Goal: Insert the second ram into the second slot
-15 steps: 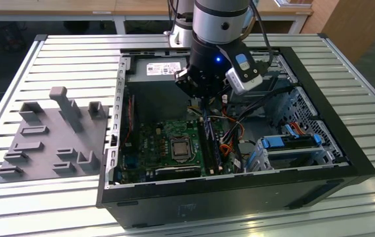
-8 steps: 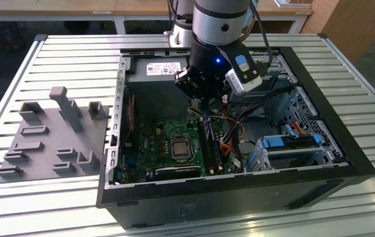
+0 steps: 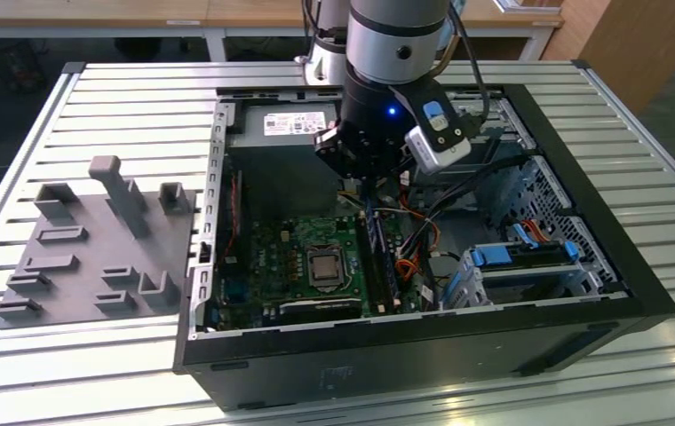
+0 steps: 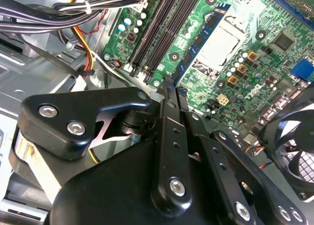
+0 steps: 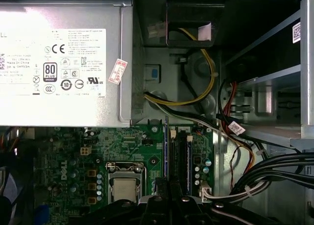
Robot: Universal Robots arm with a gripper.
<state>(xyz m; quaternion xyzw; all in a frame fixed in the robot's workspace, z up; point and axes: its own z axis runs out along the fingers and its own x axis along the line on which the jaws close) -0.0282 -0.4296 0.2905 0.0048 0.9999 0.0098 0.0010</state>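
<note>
The arm [image 3: 394, 40] is held straight down from above, and the gripper [image 3: 366, 180] is pointed down with its fingers [image 4: 168, 136] pressed close together

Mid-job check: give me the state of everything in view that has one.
gripper: shut on ram.
ram: upright on edge, lined up along the slots, next to CPU socket; seating unclear.
black slots: empty.
CPU socket: bare, no cooler.
case: open, side panel off.

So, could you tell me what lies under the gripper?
The motherboard, with its black memory slots and the processor socket beside them. The gripper covers one end of the slots.
</note>
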